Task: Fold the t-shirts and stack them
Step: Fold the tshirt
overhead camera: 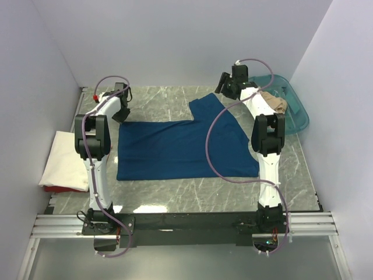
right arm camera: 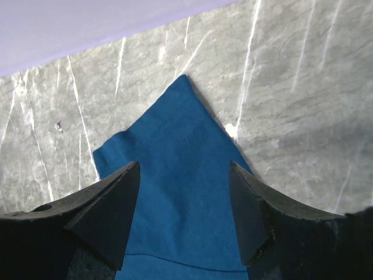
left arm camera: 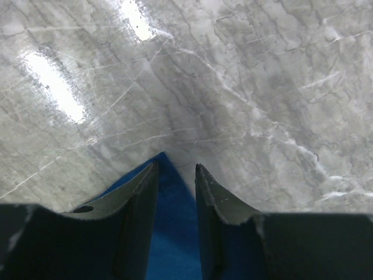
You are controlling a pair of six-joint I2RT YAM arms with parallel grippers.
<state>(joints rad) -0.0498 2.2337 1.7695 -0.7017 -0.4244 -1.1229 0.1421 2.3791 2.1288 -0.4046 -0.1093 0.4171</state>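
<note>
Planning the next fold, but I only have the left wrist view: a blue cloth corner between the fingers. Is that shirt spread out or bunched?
Observer: The navy shirt lies spread flat in the middle of the table, one sleeve pointing to the far side.
Operator: Where is the right gripper?
Observer: The right gripper hangs open over that sleeve.
Operator: Any other shirt out?
Observer: A cream-white shirt lies folded at the table's left edge.
</note>
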